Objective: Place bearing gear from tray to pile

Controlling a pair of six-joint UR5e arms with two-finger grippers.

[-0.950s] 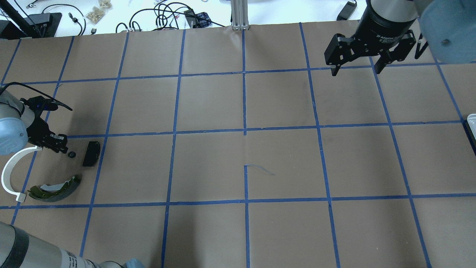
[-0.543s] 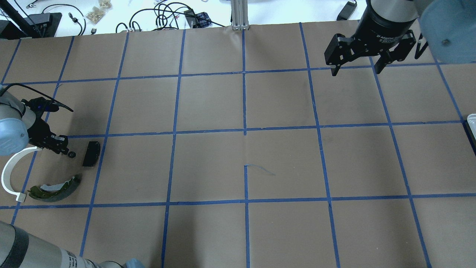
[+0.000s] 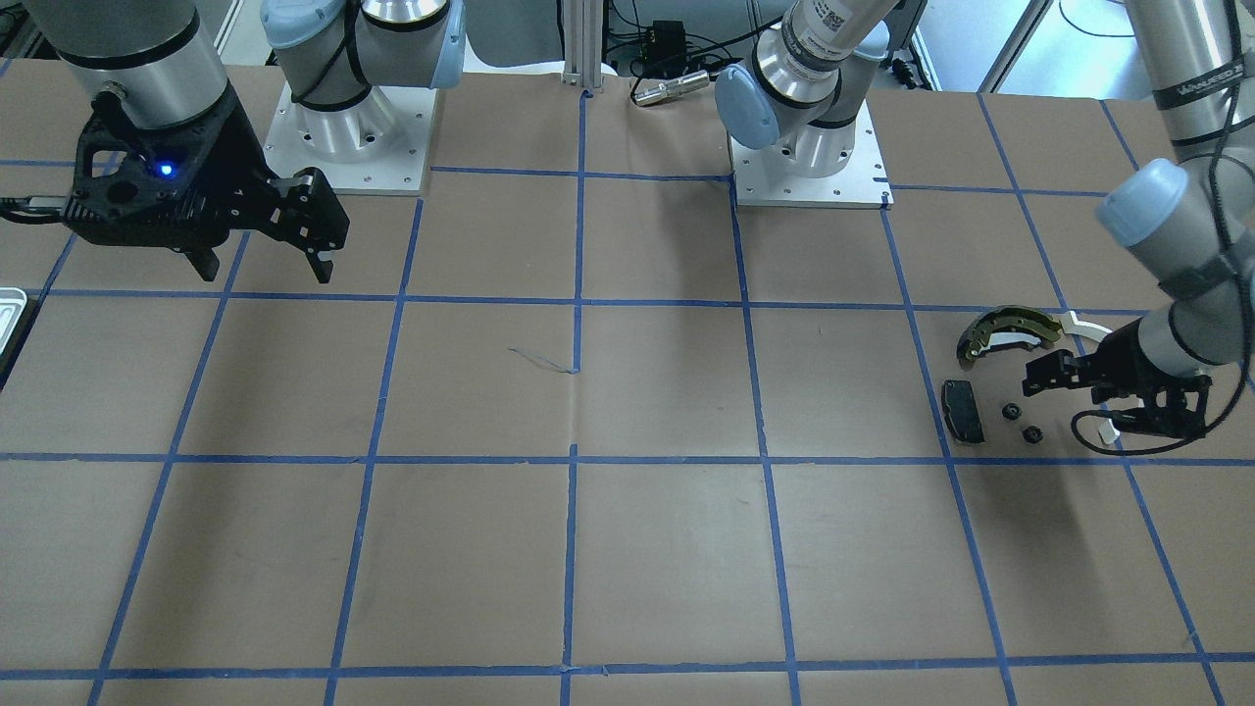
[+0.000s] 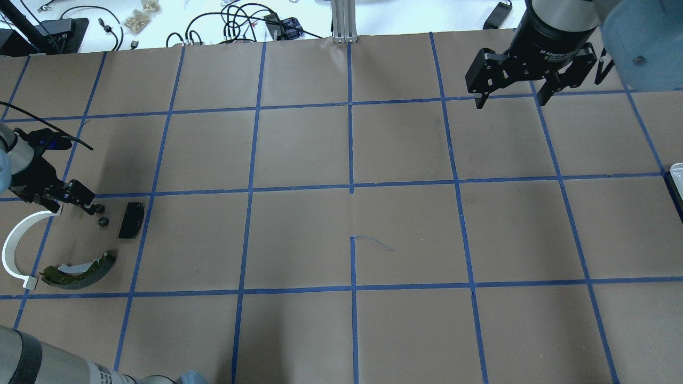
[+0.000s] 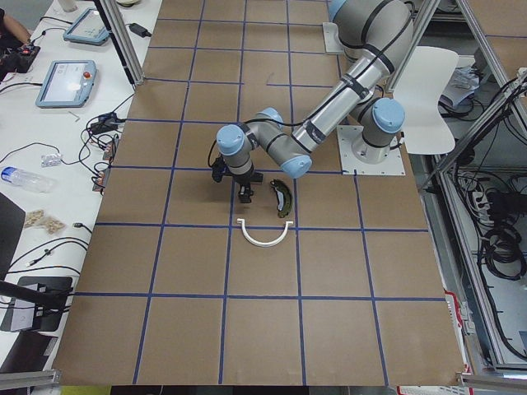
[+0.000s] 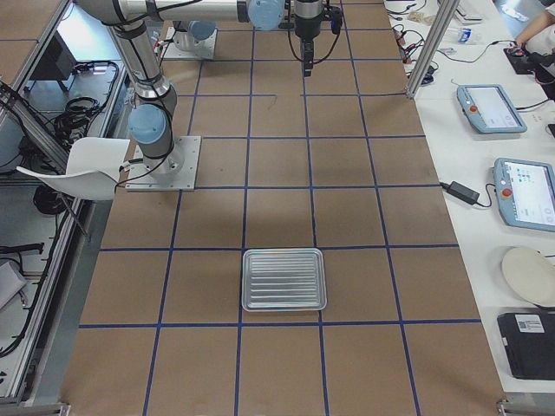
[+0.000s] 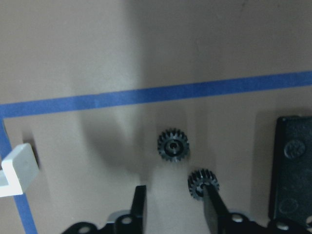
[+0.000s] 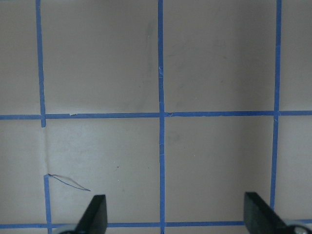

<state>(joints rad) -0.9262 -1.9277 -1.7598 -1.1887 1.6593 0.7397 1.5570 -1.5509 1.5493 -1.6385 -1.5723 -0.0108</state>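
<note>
Two small black bearing gears (image 7: 173, 145) (image 7: 203, 183) lie on the paper beside the pile; they also show in the overhead view (image 4: 100, 209) (image 4: 104, 221). The pile holds an olive brake shoe (image 4: 80, 272), a white arc (image 4: 10, 245) and a black pad (image 4: 130, 220). My left gripper (image 7: 175, 209) is open and empty, just behind the gears, one finger next to the nearer gear. It shows low at the table's left (image 4: 80, 204). My right gripper (image 4: 509, 98) is open and empty, high over the far right. The silver tray (image 6: 246, 279) looks empty.
Brown paper with a blue tape grid covers the table. The tray's corner (image 4: 677, 170) shows at the right edge. Cables and a metal post (image 4: 344, 21) lie beyond the far edge. The robot bases (image 3: 343, 137) stand at the near side.
My left gripper has risen a little. A second gear now shows on the paper where its fingers were. The right arm has not moved.
</note>
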